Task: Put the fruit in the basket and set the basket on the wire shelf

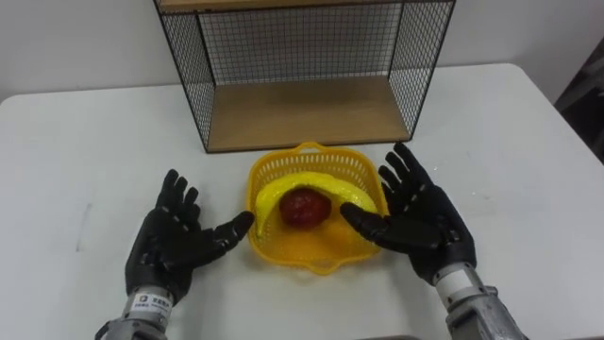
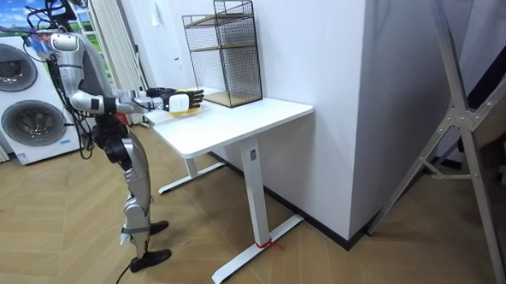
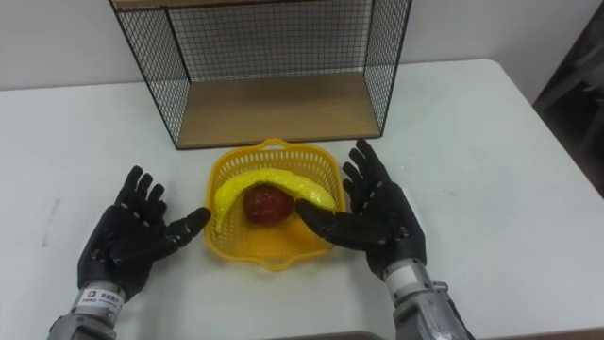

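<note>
Fruit: banana (image 1: 283, 189), red apple (image 1: 304, 208) in yellow basket (image 1: 311, 250), centre
Hands: left hand (image 1: 170, 247), right hand (image 1: 425, 222) wide open beside it
Advice: better grip both rims evenly, lift level

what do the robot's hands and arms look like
Both the left hand and the right hand are black and human-shaped, with segmented fingers. Each meets a silver-grey metal forearm at the wrist; the left wrist bears a small white label.

A white table (image 1: 528, 142) carries the wire shelf (image 1: 302, 113) and, just before it, the yellow basket (image 1: 283, 168).
</note>
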`<state>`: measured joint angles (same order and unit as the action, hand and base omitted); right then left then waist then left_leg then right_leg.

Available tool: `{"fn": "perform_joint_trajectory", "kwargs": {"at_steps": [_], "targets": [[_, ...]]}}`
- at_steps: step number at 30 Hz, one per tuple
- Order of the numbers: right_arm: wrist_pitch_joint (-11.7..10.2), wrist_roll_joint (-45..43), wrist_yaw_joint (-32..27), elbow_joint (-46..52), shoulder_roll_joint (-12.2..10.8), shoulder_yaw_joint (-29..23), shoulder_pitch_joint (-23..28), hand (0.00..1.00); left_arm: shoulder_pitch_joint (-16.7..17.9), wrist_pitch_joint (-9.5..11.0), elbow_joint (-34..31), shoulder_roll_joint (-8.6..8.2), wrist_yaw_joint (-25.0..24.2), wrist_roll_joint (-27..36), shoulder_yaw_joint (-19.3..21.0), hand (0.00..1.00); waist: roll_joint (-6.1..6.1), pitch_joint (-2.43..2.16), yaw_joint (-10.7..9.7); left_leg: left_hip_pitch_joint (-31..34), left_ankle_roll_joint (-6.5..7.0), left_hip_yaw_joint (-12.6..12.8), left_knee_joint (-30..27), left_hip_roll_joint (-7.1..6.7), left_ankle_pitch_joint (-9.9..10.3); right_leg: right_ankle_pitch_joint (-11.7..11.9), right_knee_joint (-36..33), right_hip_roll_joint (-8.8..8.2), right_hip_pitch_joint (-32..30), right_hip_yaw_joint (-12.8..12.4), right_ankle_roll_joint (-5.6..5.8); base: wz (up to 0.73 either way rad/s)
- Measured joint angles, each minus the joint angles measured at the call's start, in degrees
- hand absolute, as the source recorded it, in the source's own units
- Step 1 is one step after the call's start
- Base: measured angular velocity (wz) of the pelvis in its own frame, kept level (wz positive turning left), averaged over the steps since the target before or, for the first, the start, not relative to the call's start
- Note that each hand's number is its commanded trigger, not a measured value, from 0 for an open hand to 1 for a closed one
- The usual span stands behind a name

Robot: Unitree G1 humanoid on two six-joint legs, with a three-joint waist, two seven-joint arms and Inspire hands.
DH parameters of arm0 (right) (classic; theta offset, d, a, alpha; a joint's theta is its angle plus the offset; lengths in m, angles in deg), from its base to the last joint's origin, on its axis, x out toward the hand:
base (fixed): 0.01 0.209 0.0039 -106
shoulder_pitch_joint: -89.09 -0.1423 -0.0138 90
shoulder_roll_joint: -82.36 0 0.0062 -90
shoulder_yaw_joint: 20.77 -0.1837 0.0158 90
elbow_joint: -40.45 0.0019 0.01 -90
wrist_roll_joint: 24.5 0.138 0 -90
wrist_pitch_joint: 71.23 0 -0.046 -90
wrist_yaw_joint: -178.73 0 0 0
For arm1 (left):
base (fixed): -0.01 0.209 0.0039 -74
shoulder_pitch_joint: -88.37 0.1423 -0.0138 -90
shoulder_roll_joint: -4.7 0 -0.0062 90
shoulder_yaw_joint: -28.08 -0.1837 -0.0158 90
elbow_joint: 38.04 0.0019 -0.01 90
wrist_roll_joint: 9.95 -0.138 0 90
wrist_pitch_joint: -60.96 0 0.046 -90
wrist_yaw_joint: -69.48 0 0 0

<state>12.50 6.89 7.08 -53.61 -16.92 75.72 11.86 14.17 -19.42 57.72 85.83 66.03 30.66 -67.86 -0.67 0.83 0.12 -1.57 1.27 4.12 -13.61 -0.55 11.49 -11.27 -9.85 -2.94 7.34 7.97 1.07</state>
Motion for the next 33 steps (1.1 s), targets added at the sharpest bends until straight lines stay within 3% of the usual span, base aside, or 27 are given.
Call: {"fn": "perform_joint_trajectory", "kwargs": {"at_steps": [10, 17, 27, 33], "targets": [[0.0, 0.03, 0.03, -0.16, -0.42, 0.13, 0.0, 0.0, 0.0, -0.14, -0.01, -0.17, -2.09, 4.06, 0.16, 0.0, 0.3, 0.19, 0.06, -0.04, 0.0, -0.27, 0.14, -0.03, 0.0, 0.0, 0.03, -0.02, -0.1, 0.03, 0.0, 0.0], [0.1, -0.11, 0.62, -0.93, -0.48, 0.17, 0.0, 0.0, 0.0, -0.59, -0.02, -0.16, -2.59, 9.2, 0.14, 0.0, 1.05, -0.14, 0.1, 0.04, 0.0, -0.09, 0.24, 0.01, 0.0, 0.0, -0.04, 0.0, -0.46, -0.04, 0.0, 0.0], [0.1, -0.48, 0.55, -0.95, -0.77, 0.2, 0.0, 0.0, 0.0, -1.78, -0.01, -0.45, -4.76, 9.08, -0.02, 0.0, 1.25, -0.27, -0.02, 0.33, 0.0, -0.12, -0.07, 0.02, 0.0, 0.0, -0.07, 0.0, -0.41, -0.02, 0.0, 0.0], [0.08, -1.91, 0.48, -2.22, -0.76, 1.78, -0.34, 0.0, -0.19, -1.69, -0.14, -0.35, -4.8, 8.43, -3.22, 0.0, 0.86, -0.05, -0.28, 0.41, 0.0, -0.28, -0.19, -0.01, 0.0, 0.0, -0.13, -0.02, -0.4, 0.03, 0.0, 0.0]]}}
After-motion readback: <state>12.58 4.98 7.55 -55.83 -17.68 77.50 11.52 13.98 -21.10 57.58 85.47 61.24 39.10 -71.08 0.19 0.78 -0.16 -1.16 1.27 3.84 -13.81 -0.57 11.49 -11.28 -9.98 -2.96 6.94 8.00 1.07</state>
